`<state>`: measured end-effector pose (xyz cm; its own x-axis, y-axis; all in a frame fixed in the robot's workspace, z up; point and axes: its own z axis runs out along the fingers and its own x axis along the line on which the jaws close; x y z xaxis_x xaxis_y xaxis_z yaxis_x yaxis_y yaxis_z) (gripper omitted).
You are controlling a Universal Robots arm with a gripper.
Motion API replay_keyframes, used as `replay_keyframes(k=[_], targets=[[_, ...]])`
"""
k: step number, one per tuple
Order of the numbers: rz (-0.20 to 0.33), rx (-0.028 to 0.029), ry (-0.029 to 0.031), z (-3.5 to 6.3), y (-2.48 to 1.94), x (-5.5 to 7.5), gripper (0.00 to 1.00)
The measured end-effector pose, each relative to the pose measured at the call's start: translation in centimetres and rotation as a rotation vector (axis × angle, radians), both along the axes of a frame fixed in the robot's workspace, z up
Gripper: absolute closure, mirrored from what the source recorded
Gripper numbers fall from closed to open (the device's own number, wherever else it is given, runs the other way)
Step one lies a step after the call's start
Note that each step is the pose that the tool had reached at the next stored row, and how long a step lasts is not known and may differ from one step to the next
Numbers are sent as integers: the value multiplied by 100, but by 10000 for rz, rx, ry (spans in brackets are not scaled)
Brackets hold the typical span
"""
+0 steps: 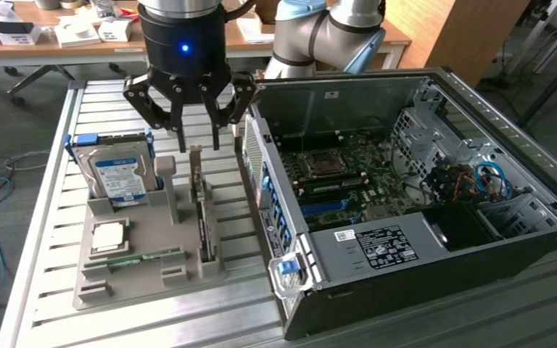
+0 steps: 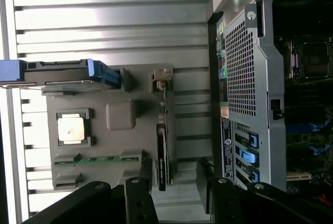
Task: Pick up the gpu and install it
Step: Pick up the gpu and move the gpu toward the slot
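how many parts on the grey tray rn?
4: hard drive upright at the back, CPU mid-tray, memory stick toward the front, gpu on edge along the case side.

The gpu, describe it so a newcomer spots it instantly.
Beside the open computer case, on the exterior view's left, sits a grey tray. The gpu is the long dark card on edge along its case side, unlike the labelled hard drive or short green memory stick.

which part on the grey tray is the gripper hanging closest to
The gpu, the thin dark card standing on edge beside the computer case. The open gripper hangs over its middle; the hard drive, processor and memory stick sit farther aside.
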<state>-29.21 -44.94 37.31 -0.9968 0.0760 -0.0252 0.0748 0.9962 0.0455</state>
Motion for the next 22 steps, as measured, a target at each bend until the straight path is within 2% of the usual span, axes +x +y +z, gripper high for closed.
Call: replay_keyframes(k=[22], targets=[[0,1,-1,-238,0,0,53]])
